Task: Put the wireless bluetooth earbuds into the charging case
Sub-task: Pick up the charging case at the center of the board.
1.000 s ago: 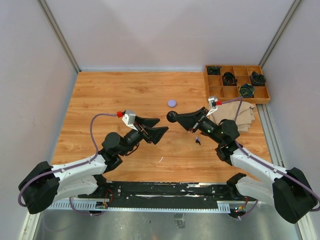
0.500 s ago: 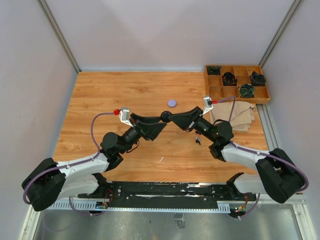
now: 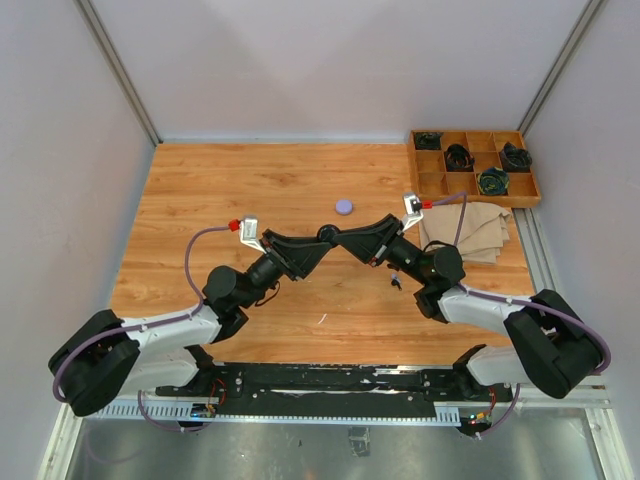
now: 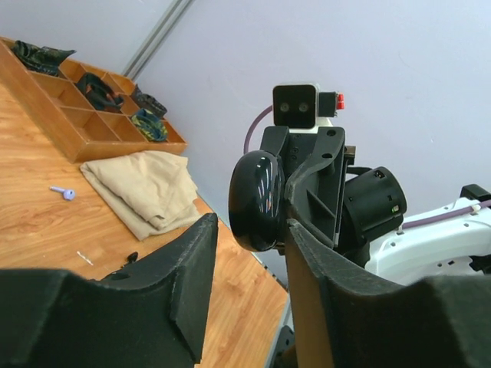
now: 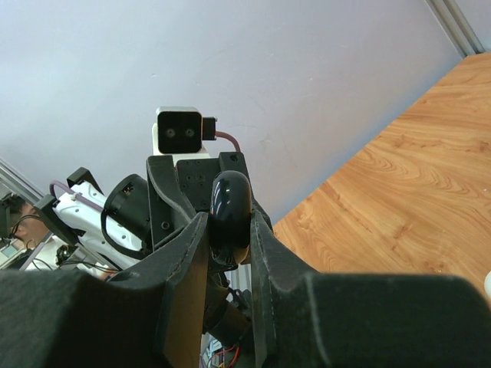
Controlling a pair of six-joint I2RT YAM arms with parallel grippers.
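My right gripper is shut on a glossy black round charging case and holds it above the table's middle. In the right wrist view the case is pinched between the fingertips of my right gripper. My left gripper is open and faces it. In the left wrist view, the jaws of my left gripper stand either side of the case. A lilac round case lies on the table. A black earbud, a lilac earbud and a thin white earbud lie loose on the wood.
A wooden compartment tray with coiled cables stands at the back right. A folded beige cloth lies in front of it, under my right arm. Grey walls close in three sides of the table.
Both arms have reached toward each other. My right gripper brought the black case left and my left gripper rose to meet it, so its open jaws now flank the case.
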